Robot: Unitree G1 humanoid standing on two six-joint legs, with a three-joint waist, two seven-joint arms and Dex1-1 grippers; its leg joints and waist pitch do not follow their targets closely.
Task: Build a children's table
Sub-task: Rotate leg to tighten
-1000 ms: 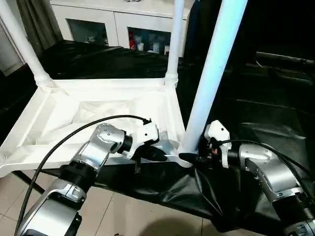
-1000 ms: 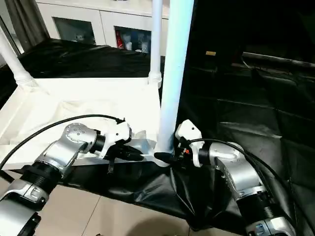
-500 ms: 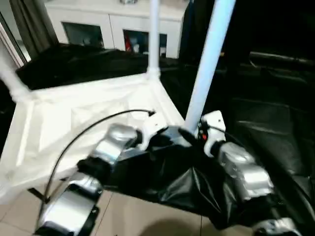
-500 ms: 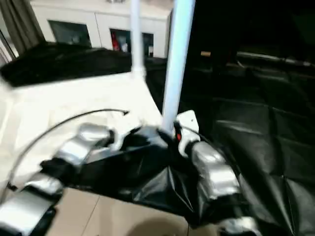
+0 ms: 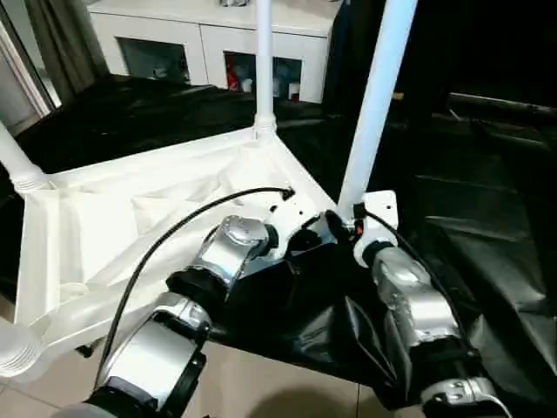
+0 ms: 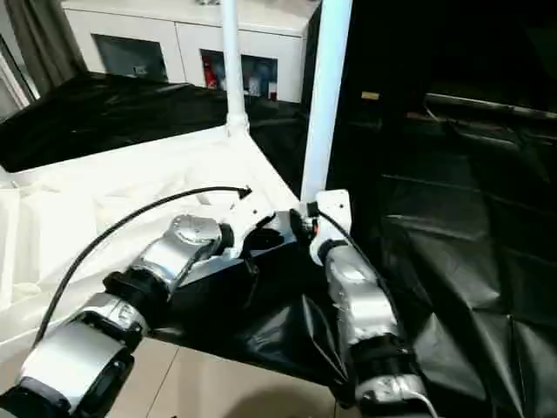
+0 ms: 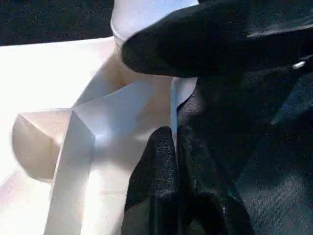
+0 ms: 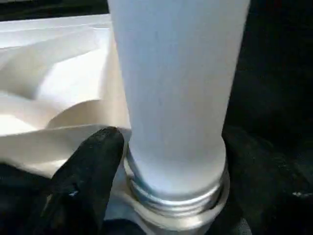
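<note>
We look into a lived-in room: behind the black-draped desk, a white cabinet with glass doors, grey curtain beside it.

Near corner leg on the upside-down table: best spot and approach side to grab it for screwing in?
Grip the near leg low on its round shaft, just above the threaded collar at the table top's corner socket. Come in level from the robot's side, one finger either side. The tube stands upright and narrowest there, and the right hand likely already straddles that spot.
</note>
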